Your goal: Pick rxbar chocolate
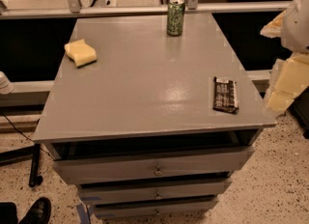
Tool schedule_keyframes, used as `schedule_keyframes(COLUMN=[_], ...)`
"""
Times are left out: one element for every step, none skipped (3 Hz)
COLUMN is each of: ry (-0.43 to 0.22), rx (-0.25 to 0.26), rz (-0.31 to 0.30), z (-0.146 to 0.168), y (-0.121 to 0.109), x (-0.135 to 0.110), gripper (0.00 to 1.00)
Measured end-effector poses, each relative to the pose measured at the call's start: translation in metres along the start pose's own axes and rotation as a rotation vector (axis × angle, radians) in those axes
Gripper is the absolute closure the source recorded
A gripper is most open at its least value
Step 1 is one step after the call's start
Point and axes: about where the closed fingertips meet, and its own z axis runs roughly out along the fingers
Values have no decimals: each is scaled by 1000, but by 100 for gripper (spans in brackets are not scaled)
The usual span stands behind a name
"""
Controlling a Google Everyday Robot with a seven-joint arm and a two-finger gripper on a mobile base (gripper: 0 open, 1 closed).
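The rxbar chocolate (pixel 225 94) is a flat black bar with white lettering. It lies flat near the right front corner of the grey cabinet top (pixel 145 83), its long side running front to back. My gripper (pixel 286 79), pale cream and white, hangs at the right edge of the view. It is beside the cabinet's right edge, to the right of the bar and apart from it. It holds nothing that I can see.
A green drink can (pixel 175 17) stands upright at the back of the top. A yellow sponge (pixel 80 52) lies at the back left. Below the top are three drawers (pixel 154 167). A shoe (pixel 36 211) shows at the bottom left on the speckled floor.
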Motion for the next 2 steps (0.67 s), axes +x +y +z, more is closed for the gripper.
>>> schedule_keyframes(ry=[0,-32], rx=[0,18], rz=[0,17], z=[0,6], y=[0,-6], x=[0,-1], gripper=[0,0])
